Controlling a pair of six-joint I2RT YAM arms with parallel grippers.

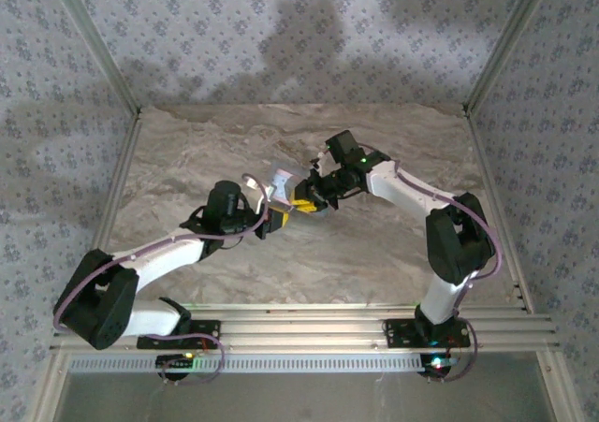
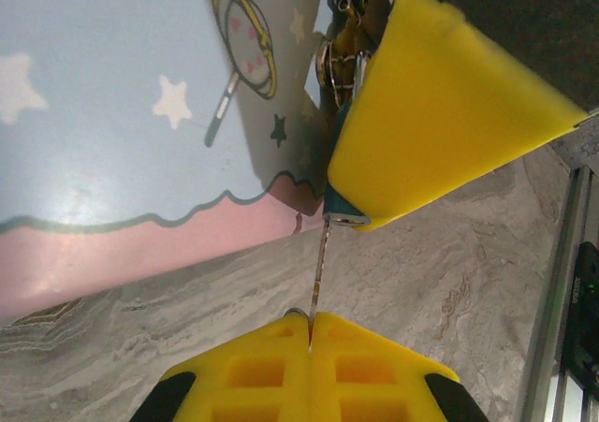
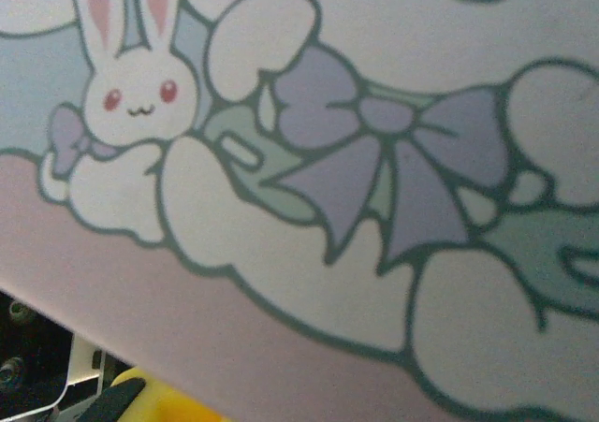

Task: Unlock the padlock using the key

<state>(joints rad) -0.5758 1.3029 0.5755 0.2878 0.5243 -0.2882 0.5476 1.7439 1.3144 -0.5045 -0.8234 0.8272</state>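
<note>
The left gripper (image 2: 310, 327) is seen fully closed, its yellow fingertips pressed together on the lower end of a thin, flat silver metal key (image 2: 319, 272). The blade is carried upward from that grip to the underside of the tiny dark bluish metal padlock (image 2: 339, 202), which it appears to touch or enter; the keyhole itself cannot be made out. The padlock is found clear of the marbled beige table (image 2: 421, 282), tucked between the side of the light-blue and pink cartoon-printed tin box (image 2: 140, 113) and a broad yellow pad (image 2: 440, 113) of the right gripper (image 1: 316, 197). That pad is laid against the padlock's body, but whether the jaws are clamped on it cannot be told. The padlock is judged light, rigid and smooth, likely to swing or twist when the key is turned. It would best be taken across the flat faces of its body, with shackle and keyhole left free. The thin key could slip or flex, so a firm grip is called for.
</note>
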